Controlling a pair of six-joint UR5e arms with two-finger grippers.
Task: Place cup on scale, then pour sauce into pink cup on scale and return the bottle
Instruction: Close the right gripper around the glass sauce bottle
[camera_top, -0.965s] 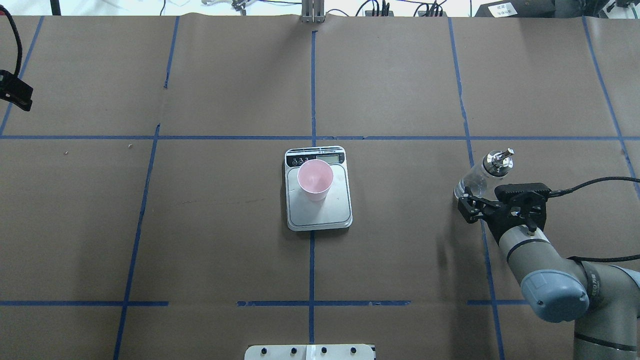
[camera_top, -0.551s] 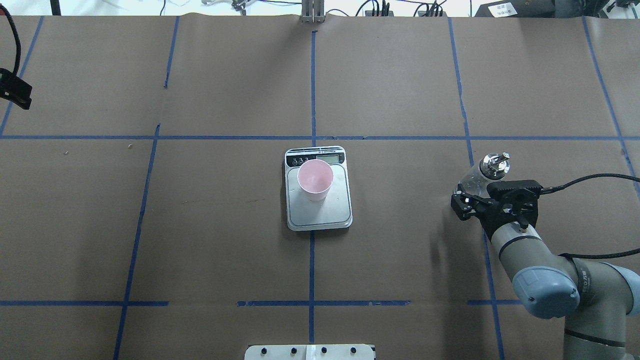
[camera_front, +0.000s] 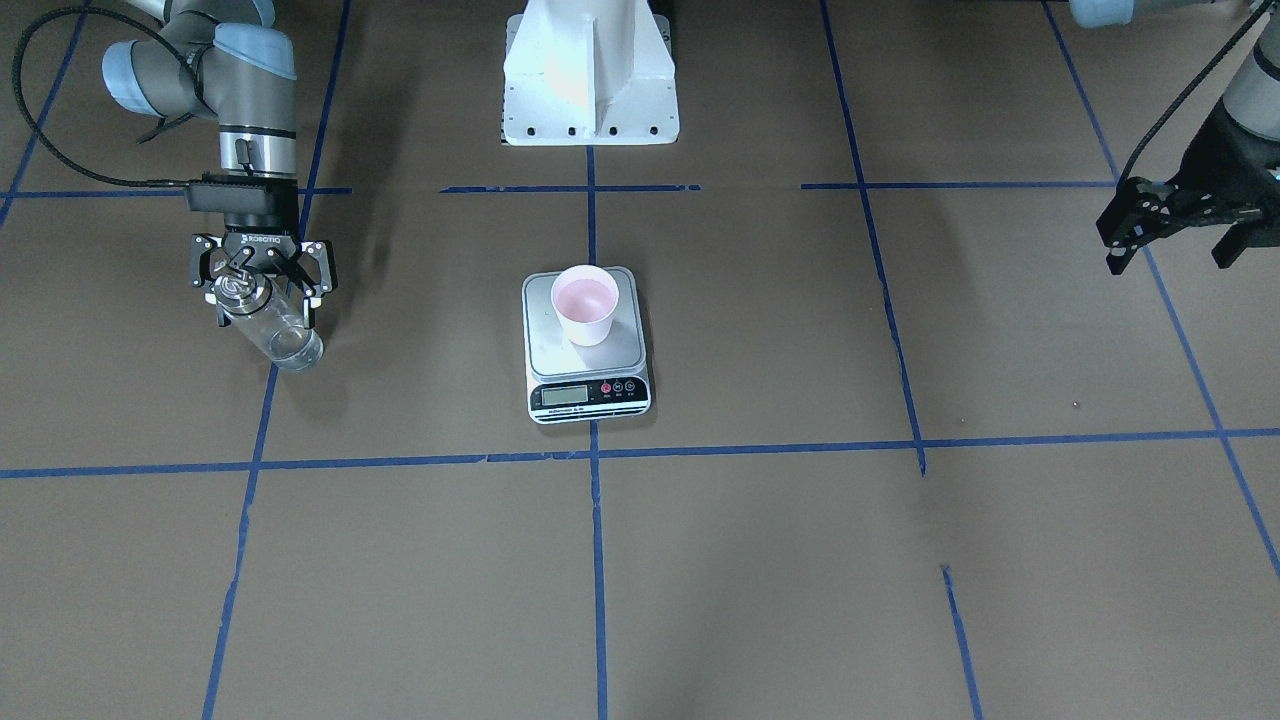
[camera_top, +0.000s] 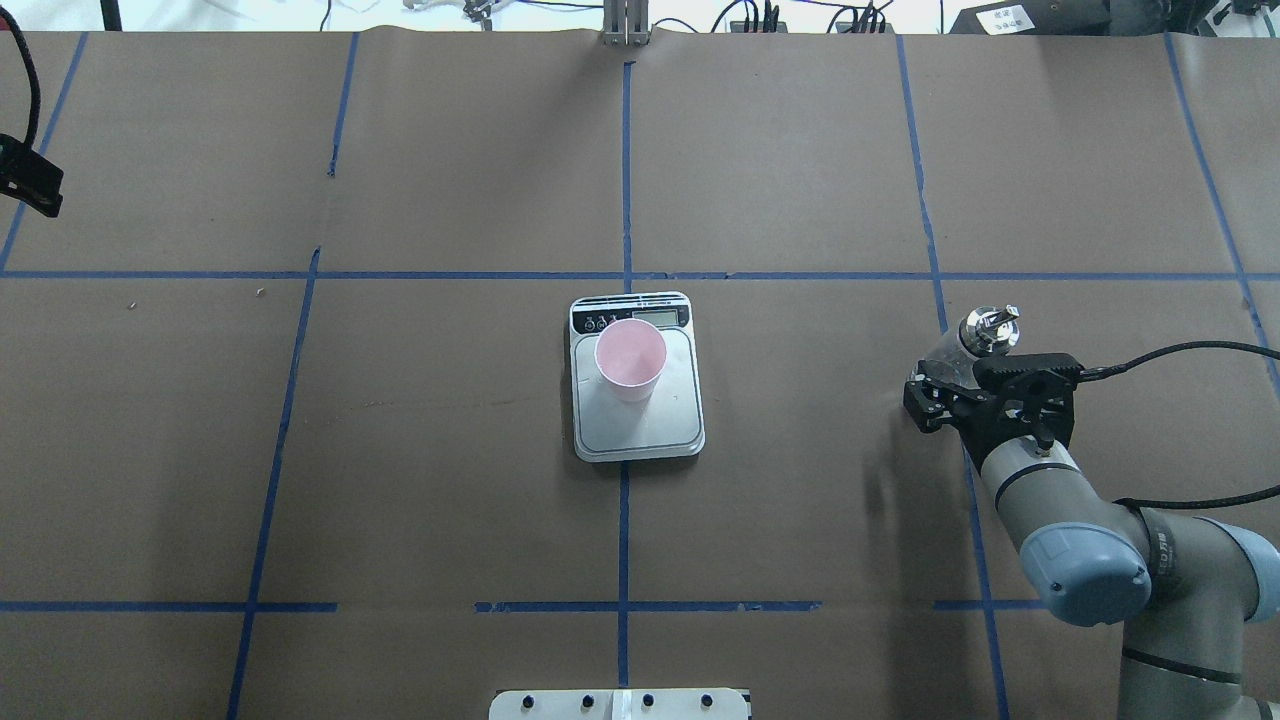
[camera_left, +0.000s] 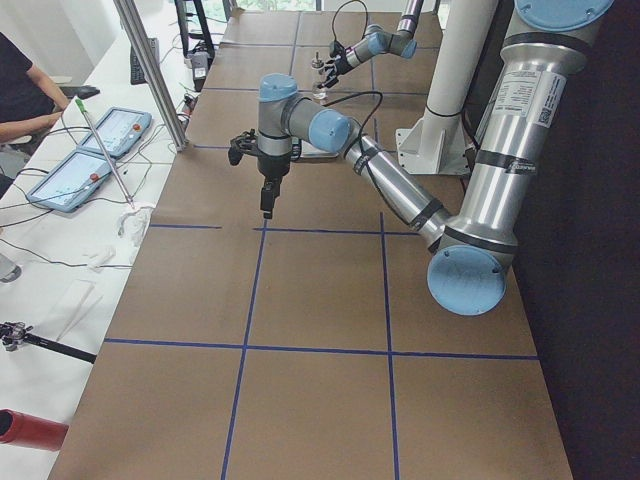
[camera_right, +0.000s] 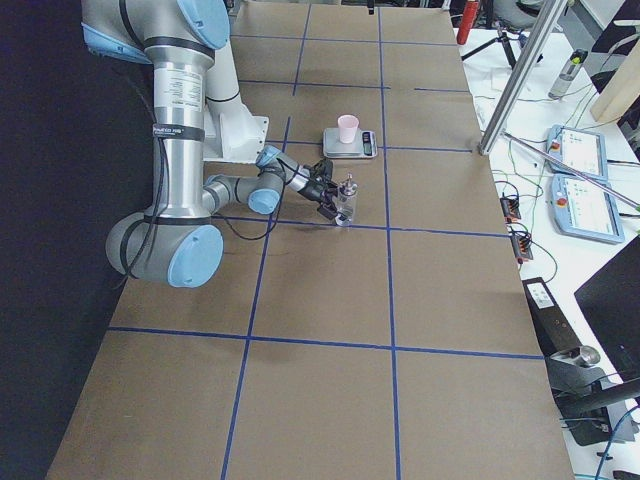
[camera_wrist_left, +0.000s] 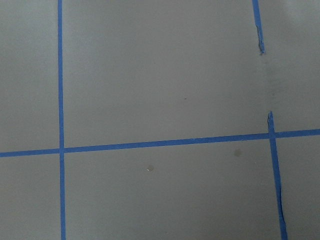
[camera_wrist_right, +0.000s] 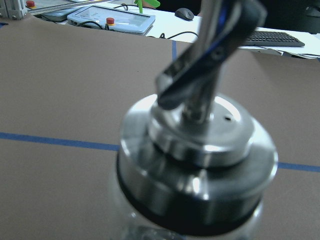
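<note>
Right end effector (camera_front: 266, 298) has slid in around the bottle (camera_front: 288, 342), well apart from the scale (camera_front: 550, 355); pinching or just straddling, I can't tell. Cup (camera_front: 586, 305) sits on it, so I reckon pouring's next.

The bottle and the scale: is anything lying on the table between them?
No. In the overhead view the stretch from the bottle to the scale is bare brown table cover, with nothing resting on it.

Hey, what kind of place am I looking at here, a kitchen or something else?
Most likely a robotics lab workcell, not a kitchen: two industrial robot arms stand over a paper-covered table gridded with blue tape, and teach pendants lie on a side bench.
</note>
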